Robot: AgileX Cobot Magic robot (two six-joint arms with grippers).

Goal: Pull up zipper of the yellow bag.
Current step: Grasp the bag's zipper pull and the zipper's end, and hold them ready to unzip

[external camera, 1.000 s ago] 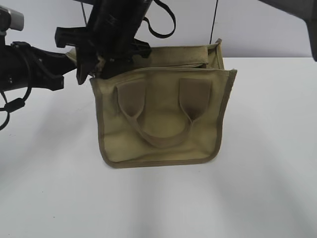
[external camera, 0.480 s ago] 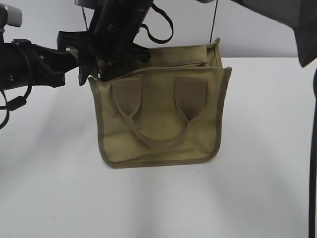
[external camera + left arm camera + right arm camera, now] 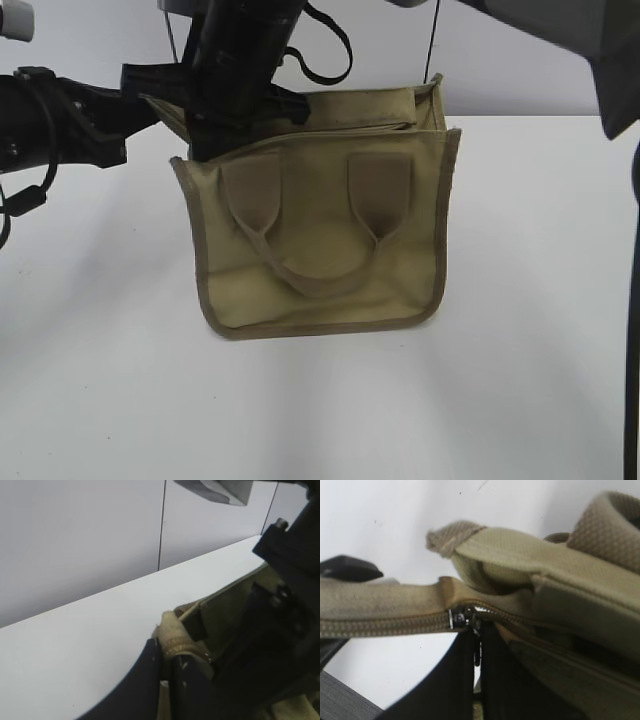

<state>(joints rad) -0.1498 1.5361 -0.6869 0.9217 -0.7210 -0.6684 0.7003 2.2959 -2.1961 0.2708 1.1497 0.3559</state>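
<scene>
The yellow bag (image 3: 320, 250) stands upright on the white table, its U-shaped handle facing me. My left gripper (image 3: 167, 655) is shut on the fabric tab at the bag's top left corner; in the exterior view it (image 3: 150, 108) reaches in from the left. My right gripper (image 3: 477, 645) reaches across from above and is shut on the pull tab that hangs from the silver slider of the zipper (image 3: 462, 617). The zip is closed to the left of the slider and open to its right. In the exterior view the right gripper (image 3: 215, 135) hides the slider.
The white table (image 3: 520, 350) extends around the bag, with a grey wall (image 3: 500, 50) behind. A grey link of the right arm (image 3: 610, 60) hangs over the upper right corner. A thin black cable (image 3: 432, 45) hangs behind the bag.
The bag's top has shifted slightly left and its front panel now stands straighter and tauter. Both grippers stay at the bag's top left corner.
</scene>
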